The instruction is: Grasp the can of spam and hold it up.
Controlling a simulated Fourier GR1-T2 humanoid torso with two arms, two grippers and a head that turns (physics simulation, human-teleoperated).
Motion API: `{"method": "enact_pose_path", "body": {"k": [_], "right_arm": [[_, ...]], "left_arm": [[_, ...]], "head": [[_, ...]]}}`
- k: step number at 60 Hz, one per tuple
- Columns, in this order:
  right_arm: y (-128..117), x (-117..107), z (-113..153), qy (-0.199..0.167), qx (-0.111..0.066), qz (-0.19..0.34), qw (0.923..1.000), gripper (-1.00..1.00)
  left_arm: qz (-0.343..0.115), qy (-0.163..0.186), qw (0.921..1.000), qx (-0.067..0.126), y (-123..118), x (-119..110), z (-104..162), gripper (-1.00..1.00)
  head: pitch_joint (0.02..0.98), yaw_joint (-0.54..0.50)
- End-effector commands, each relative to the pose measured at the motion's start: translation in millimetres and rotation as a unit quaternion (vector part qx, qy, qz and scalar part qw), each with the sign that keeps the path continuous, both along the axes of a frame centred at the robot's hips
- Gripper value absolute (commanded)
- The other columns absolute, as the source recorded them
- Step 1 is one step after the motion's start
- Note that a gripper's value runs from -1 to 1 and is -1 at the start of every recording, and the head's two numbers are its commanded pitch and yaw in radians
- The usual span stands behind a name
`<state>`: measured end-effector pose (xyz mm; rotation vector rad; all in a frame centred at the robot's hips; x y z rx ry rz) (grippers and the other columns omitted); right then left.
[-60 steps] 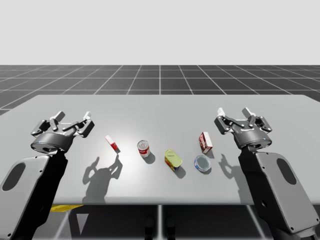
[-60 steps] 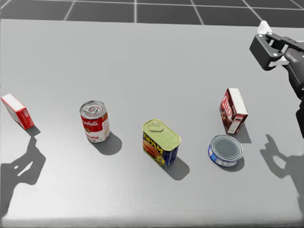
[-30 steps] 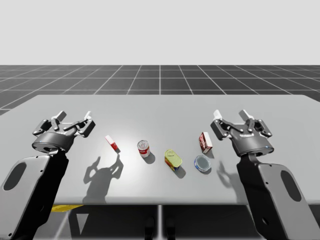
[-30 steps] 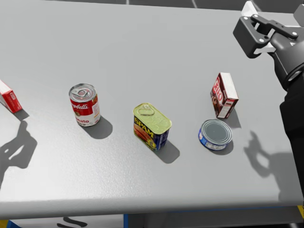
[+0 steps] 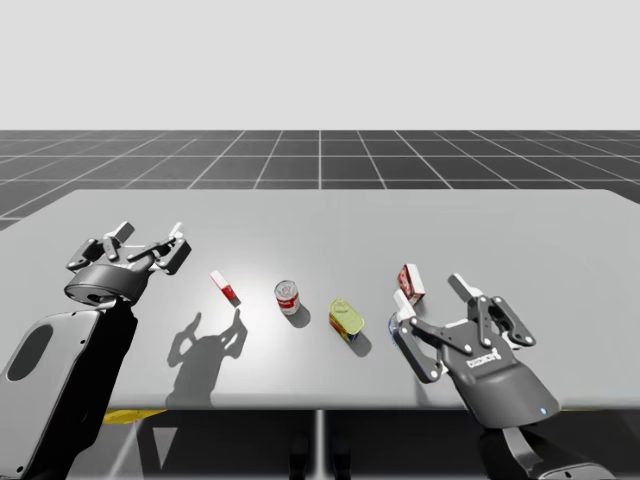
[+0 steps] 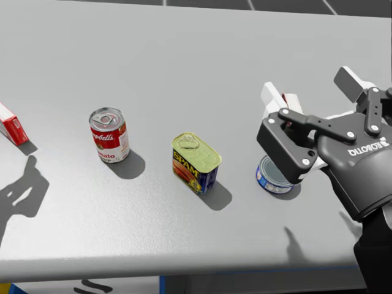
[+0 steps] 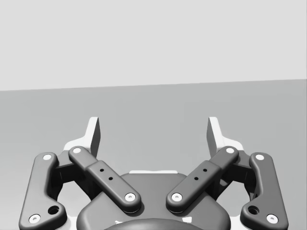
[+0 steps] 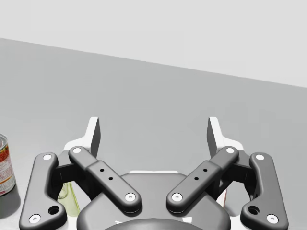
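The spam can [image 6: 197, 163], a yellow-topped blue rectangular tin, stands upright near the table's front middle, also seen from above [image 5: 346, 320]. My right gripper [image 6: 308, 89] hovers open to its right, above the flat blue can [image 6: 272, 177], apart from the spam can. In the high view the right gripper [image 5: 432, 292] partly hides the red-brown box [image 5: 410, 280]. Its wrist view shows the right gripper [image 8: 153, 134] with nothing between its fingers and a sliver of the spam can [image 8: 67, 201] beside and below the hand. My left gripper [image 5: 150, 247] stays open far left, shown empty [image 7: 153, 134].
A red-and-white soup can [image 6: 109, 135] stands left of the spam can, and appears beside the right hand [image 8: 4, 165]. A small red box [image 6: 12, 130] lies further left. The grey table [image 5: 320, 215] has bare surface behind the objects.
My right arm has swung in toward me and to the left, coming over the blue can and the red-brown box. My head tilted down early on. The left arm stayed put.
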<state>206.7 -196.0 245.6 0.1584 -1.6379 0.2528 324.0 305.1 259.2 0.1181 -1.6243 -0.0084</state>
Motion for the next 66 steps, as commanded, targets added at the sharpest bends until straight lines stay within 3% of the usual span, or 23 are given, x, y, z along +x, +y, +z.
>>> {"method": "enact_pose_path", "body": {"k": [1,8,12,22,33,44,66], "right_arm": [[9,-22,-26,0.02,-0.007,0.039,0.999,-1.0],[15,-24,-43,0.033,-0.013,0.081,0.9961,-1.0],[20,-22,-54,0.041,-0.028,0.095,0.9943,-1.0],[34,-17,-80,0.106,-0.048,0.12,0.9859,-1.0],[49,-10,-100,0.146,-0.066,0.138,0.9774,-1.0],[58,7,-111,0.161,-0.079,0.132,0.9748,-1.0],[77,47,-124,0.176,-0.123,0.112,0.9702,-1.0]], "left_arm": [[-0.001,0.0,1.0,0.0,-1,0,-1,-1.0],[-0.001,0.0,1.0,0.001,-1,1,-1,-1.0],[-0.001,0.0,1.0,0.0,-1,0,-1,-1.0],[-0.001,0.0,1.0,0.001,-2,1,-1,-1.0],[-0.001,0.0,1.0,0.001,-2,0,-1,-1.0],[-0.002,-0.001,1.0,0.001,-2,0,-1,-1.0],[-0.002,-0.001,1.0,0.0,-2,0,0,-1.0]], "head": [[0.866,-0.11],[0.863,-0.11],[0.863,-0.11],[0.862,-0.11],[0.861,-0.1],[0.861,-0.1],[0.859,-0.1]]}}
